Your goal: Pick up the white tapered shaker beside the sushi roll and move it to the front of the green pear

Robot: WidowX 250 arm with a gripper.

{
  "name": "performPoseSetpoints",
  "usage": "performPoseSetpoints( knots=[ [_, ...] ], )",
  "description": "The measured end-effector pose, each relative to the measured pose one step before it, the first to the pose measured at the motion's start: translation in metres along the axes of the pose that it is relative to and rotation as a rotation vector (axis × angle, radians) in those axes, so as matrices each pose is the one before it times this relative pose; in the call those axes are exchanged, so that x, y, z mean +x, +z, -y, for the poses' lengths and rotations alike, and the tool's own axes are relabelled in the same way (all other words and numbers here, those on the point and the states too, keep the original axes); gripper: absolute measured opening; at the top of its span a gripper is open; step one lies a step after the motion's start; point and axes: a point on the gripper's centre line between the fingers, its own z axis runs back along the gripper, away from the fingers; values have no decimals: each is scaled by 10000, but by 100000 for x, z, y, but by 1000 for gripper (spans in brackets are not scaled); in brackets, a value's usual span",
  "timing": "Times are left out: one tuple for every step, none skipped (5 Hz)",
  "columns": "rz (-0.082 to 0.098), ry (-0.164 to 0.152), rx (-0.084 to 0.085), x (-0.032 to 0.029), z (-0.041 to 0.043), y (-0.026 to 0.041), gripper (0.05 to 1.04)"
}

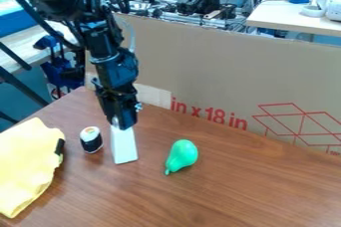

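At the top of the white tapered block (124,146), grasping is seemingly attempted by the black gripper (122,123), whose closure cannot be told; steady alignment is needed

Your robot arm (112,54) is black, with a bluish sheen on its lower segments. You can see a thick, rounded upper section, then narrower, boxier housings with small pale specks, too small to make out. A dark cable (30,9) and a thin, pale, curved line (132,37) run beside it. Your black gripper (120,122) has a small pale-blue detail on one side.
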Motion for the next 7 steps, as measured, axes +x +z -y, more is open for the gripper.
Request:
performPoseSetpoints(
  knots=[
    [74,99,-107,-1106,938,1153,519],
    [635,-147,627,-1095,2095,3493,518],
    [-19,-173,-120,-1773,3106,1442,519],
    [-341,-612,-362,-406,3268,-665,519],
    [-211,-932,-627,293,4003,-2299,519],
    [-511,-749,-520,517,2966,-3103,519],
    [-172,-668,-234,1228,2394,-1872,519]
  ],
)
